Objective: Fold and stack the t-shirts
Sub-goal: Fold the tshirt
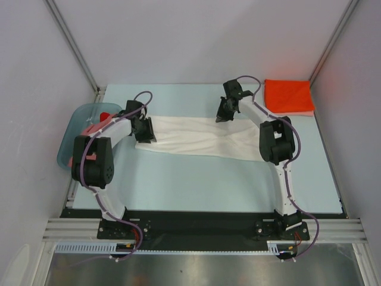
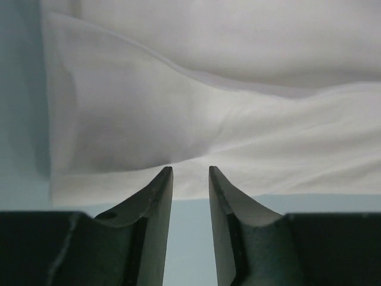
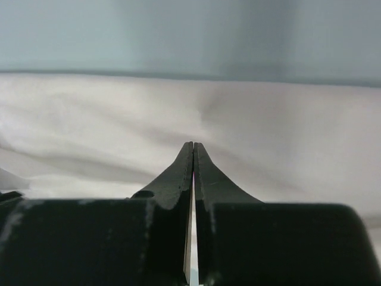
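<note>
Across the middle of the top view, the white t-shirt (image 1: 196,137) lies on the pale blue table (image 1: 208,185) as a long, creased band running from left to right. At its left end sits the left gripper (image 1: 146,136); its jaws stand partly apart with nothing between them, the tips just at the cloth's near edge. The right gripper (image 1: 221,117) rests at the shirt's upper edge, right of centre, its fingers pressed together; whether any cloth is pinched cannot be told. A folded orange-red t-shirt (image 1: 289,95) lies in the upper right corner, close to the white one. At the left edge, a blue-grey basin (image 1: 72,131) holds red cloth (image 1: 106,116).
</note>
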`<action>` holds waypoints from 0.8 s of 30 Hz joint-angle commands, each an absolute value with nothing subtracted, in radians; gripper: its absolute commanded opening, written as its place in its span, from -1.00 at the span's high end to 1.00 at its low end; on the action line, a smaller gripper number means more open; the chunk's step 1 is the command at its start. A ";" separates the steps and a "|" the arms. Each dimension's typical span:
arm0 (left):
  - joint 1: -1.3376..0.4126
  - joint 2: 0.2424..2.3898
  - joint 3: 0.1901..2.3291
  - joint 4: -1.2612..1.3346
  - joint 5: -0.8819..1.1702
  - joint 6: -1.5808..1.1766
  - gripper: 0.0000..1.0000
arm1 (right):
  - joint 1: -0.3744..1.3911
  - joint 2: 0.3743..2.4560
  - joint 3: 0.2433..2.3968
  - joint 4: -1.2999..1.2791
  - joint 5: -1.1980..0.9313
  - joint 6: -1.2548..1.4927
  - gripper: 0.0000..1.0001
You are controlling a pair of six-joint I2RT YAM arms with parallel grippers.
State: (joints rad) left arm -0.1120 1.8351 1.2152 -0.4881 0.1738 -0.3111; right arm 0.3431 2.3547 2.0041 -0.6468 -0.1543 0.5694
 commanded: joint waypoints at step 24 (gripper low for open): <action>-0.175 1.850 1.359 -0.463 0.193 -0.294 -0.99 | 0.069 1.571 1.146 -0.637 -0.158 0.407 0.46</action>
